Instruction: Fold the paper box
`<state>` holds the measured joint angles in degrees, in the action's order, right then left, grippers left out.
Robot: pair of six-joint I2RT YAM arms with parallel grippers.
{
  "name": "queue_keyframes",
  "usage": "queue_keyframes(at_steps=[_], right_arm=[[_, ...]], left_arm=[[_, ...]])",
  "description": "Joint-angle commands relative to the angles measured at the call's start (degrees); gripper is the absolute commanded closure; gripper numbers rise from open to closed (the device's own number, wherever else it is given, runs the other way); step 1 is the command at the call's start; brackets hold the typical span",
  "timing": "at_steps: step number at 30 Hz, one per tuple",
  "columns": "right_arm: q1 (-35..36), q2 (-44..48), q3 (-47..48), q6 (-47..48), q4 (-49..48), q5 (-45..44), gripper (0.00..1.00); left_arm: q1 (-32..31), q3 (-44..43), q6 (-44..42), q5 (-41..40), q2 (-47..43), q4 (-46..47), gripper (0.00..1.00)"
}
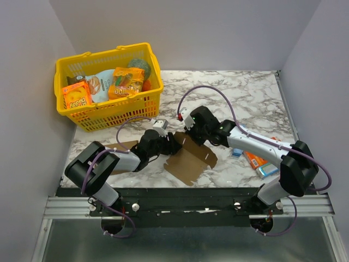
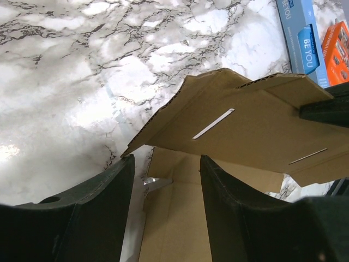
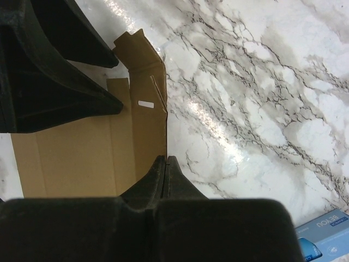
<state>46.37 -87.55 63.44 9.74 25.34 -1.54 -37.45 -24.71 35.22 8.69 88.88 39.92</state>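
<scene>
The paper box (image 1: 191, 158) is a brown creased cardboard piece with slots and notched flaps, lying half unfolded on the marble table between my arms. My left gripper (image 1: 168, 144) is open at its left side. In the left wrist view (image 2: 166, 161) the fingers straddle a flat panel while a slotted panel (image 2: 251, 125) stands raised ahead. My right gripper (image 1: 188, 134) is at the box's far edge. In the right wrist view (image 3: 165, 159) it is shut on the thin edge of an upright panel (image 3: 82, 153).
A yellow basket (image 1: 147, 106) with groceries stands at the back left. A plain brown cardboard rectangle (image 1: 121, 146) lies under my left arm. Blue (image 1: 267, 170) and orange (image 1: 254, 159) packets lie at the right, and also show in the left wrist view (image 2: 300, 33).
</scene>
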Motion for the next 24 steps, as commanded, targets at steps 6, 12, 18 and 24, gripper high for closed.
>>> queue_keyframes(at_steps=[6,12,18,24], right_arm=[[-0.14,-1.04,1.42,-0.42,-0.65,1.19,0.99],[-0.14,-0.96,1.25,-0.77,-0.65,2.60,0.99],[-0.14,-1.48,0.98,-1.47,-0.73,3.47,0.99],[-0.05,-1.66,0.98,-1.56,-0.91,3.74,0.99]], left_arm=[[-0.95,1.77,3.80,-0.08,1.55,1.21,0.40],[-2.36,0.45,3.01,-1.04,2.00,0.86,0.49],[-4.99,-2.09,0.38,-4.73,2.35,-3.00,0.60],[-9.48,-4.91,-2.44,-10.62,1.91,-8.54,0.65]])
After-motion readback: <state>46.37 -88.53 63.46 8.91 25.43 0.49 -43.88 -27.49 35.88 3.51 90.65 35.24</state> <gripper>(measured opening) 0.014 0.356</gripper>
